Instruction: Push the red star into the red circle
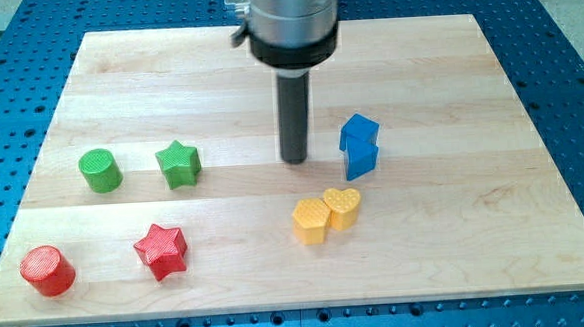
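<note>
my tip point(294, 161) rests on the board point(267, 75) near its middle, just to the view's left of the blue block point(359, 145) and above the two touching yellow blocks point(326, 214). there is no claw here to spread or pinch, only the bare rod end. the red star point(161, 250) sits toward the view's bottom left, and the red circle point(47, 270) lies further to the view's left of it, a little lower, with a gap between them.

to do this well i judge the tip should come round to the star's right side, a touch above its centre, then push leftward and slightly down along the line through both reds (a star tends to spin off a glancing contact, so a centred push matters).

the way from tip to star looks open: the green star point(179, 163) and green circle point(100, 170) stand well above that path. the tight spot is the circle itself, near the board's left and bottom edges, so the push should end soon after contact.
</note>
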You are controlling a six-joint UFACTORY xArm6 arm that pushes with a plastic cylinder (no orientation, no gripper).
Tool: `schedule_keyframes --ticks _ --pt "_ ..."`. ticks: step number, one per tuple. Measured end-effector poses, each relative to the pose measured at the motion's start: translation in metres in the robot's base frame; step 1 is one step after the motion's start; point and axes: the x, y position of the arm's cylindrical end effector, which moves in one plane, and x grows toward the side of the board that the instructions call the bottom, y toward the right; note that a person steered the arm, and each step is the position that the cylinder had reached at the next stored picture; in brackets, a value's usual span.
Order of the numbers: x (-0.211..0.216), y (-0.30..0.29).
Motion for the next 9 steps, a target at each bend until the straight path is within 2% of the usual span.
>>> schedule_keyframes --ticks 5,6,8,9 --pt "0.001 -0.133" --pt "0.004 -0.12" --pt "0.082 -0.064" --pt "0.127 -0.072"
